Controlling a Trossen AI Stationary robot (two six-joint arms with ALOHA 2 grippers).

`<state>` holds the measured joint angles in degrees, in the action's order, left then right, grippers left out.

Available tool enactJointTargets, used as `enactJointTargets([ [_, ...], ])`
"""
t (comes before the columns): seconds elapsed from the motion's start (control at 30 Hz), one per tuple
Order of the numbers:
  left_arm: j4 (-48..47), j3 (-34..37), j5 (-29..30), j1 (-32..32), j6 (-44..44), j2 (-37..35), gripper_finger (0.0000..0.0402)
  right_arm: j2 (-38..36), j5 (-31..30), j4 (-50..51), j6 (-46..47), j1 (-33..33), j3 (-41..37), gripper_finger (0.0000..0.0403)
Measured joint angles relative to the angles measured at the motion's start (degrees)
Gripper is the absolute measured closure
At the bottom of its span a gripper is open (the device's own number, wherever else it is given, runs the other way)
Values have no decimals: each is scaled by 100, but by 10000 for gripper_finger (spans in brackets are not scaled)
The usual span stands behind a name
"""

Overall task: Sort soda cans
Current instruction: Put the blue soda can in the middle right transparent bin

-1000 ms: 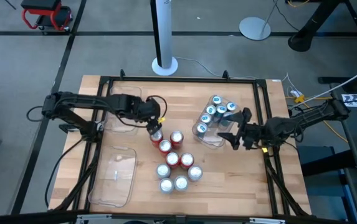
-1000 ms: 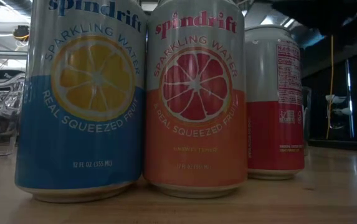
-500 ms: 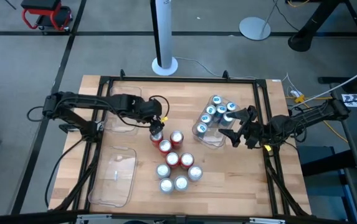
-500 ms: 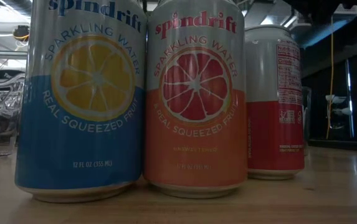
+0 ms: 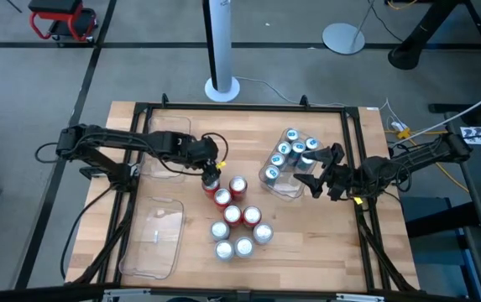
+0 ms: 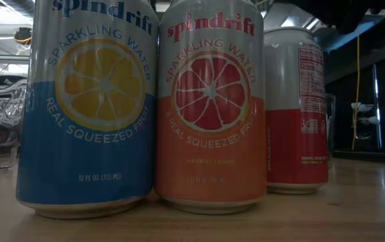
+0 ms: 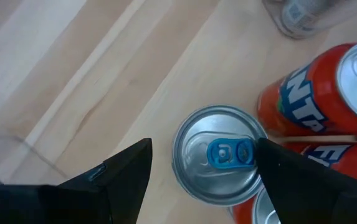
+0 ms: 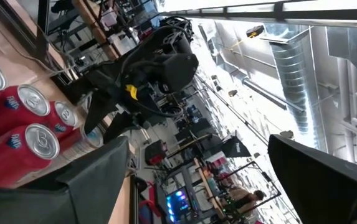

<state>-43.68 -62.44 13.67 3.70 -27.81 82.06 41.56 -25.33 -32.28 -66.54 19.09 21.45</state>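
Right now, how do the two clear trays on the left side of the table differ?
The far tray lies partly under the left arm; the near tray lies uncovered. The far tray sits beside the left pincer; the near tray sits by the table's front edge. Both are clear, rectangular and hold no cans.
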Motion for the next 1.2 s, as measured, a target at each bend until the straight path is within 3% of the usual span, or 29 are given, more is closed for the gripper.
enactJointTargets([
  [0.5, -93, -314, 0, 0, 251, -104, 125, 0, -60, 114, 8, 0, 0, 23],
  [1.2, 537, 468, -190, 9, 324, -85, 125, 2, -60, 106, 20, 0, 0, 23],
])
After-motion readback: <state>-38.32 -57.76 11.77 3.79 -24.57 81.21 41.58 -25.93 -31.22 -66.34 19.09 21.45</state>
